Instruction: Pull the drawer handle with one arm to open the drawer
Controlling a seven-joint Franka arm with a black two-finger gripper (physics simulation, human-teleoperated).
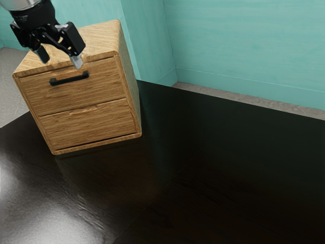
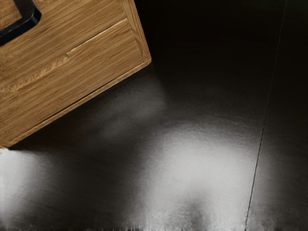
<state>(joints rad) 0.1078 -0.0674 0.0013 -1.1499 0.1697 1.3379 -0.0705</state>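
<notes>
Exterior view: the gripper (image 1: 60, 57) is being held at the upper left of the frame, fingers spread wide and gripping nothing, just above the black handle (image 1: 69, 79) of the top drawer (image 1: 101, 89), which is sitting flush in the cabinet (image 1: 128, 66).

Exterior camera: high, off to side, tilted down, mid-distance; cabinet (image 1: 86, 109) upper left of frame, table (image 1: 213, 178) across lower frame, wall (image 1: 244, 40) along top. Wrist camera: close, aimed down cabinet (image 2: 62, 72) front. Shared: handle (image 1: 69, 79) (image 2: 19, 24), cabinet front, table (image 2: 192, 159) before it.
</notes>
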